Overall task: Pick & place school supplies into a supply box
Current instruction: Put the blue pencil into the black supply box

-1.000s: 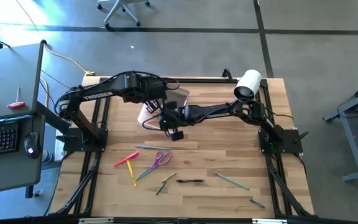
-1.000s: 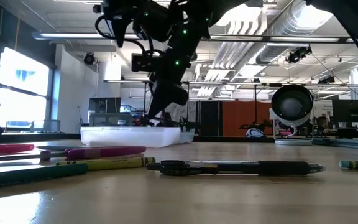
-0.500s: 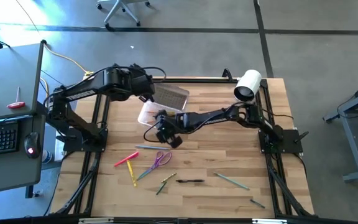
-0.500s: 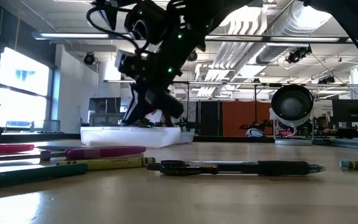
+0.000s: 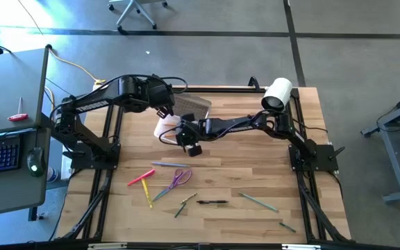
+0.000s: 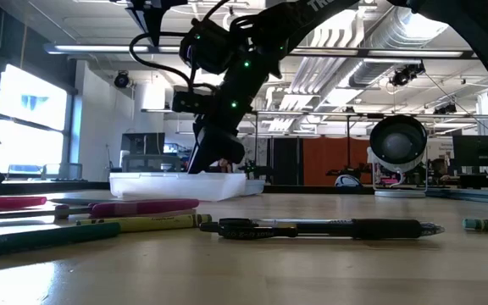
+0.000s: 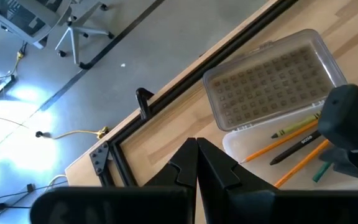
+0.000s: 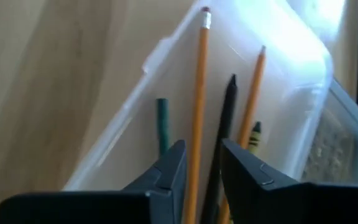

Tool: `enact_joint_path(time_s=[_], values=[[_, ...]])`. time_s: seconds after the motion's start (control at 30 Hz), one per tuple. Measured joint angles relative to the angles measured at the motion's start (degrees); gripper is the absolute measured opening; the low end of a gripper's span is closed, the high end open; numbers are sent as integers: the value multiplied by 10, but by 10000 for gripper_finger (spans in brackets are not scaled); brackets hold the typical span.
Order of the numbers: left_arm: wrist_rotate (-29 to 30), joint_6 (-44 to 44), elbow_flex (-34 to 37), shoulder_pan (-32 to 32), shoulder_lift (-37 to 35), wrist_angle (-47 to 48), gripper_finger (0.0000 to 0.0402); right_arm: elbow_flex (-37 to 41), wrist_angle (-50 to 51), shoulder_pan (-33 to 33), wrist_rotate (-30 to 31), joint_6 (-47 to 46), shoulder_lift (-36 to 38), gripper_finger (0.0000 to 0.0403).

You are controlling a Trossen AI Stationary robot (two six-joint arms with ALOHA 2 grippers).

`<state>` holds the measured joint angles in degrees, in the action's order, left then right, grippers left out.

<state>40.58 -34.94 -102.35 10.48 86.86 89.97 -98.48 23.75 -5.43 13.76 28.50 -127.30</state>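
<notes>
My right gripper [image 8: 199, 163] hangs over the clear box [image 5: 167, 128], which stands at the far left part of the surface [image 5: 255, 173]. Its fingers [image 8: 166, 171] are a little spread, and a long orange pencil [image 8: 197, 93] lies in the gap between them, on the floor of the box; I cannot tell if they touch it. Beside that pencil in the box there are a black pen [image 8: 227, 118], a second orange pencil [image 8: 252, 93], a short green piece [image 8: 162, 124] and a yellow crayon [image 8: 254, 134]. The ribbed lid [image 7: 269, 78] is folded open on the far side of the box.

My left gripper [image 7: 196, 158] is in the air just beside the box, on its far left side, with its fingers pressed together and nothing between them.

More supplies lie on the near part of the surface, well apart from the box: a pink marker [image 5: 142, 176], a yellow pencil [image 5: 148, 196], purple scissors [image 5: 180, 178], a black pen [image 5: 212, 202] and a green pencil [image 5: 258, 202]. A white lamp-like cylinder stands at the far right corner.
</notes>
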Motion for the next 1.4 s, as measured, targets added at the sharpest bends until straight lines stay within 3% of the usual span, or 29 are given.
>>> enact_joint_path(time_s=[0.13,0.3,0.53,0.77,1.0,1.13,1.4], values=[[-9,-1,0,0,0,0,46,0,42,11,43,0,18,94],[-13,-1,0,0,0,0,46,0,207,54,85,-73,74,101],[15,-14,0,0,0,-2,46,-1,494,109,2,-261,132,101],[23,-15,0,0,0,-1,46,0,661,167,16,-435,146,101],[25,-14,0,0,0,0,46,62,633,244,-14,-494,164,101],[24,-14,0,0,0,1,46,146,600,277,-78,-586,196,101],[24,-18,0,0,0,0,46,314,363,329,-176,-697,299,101]])
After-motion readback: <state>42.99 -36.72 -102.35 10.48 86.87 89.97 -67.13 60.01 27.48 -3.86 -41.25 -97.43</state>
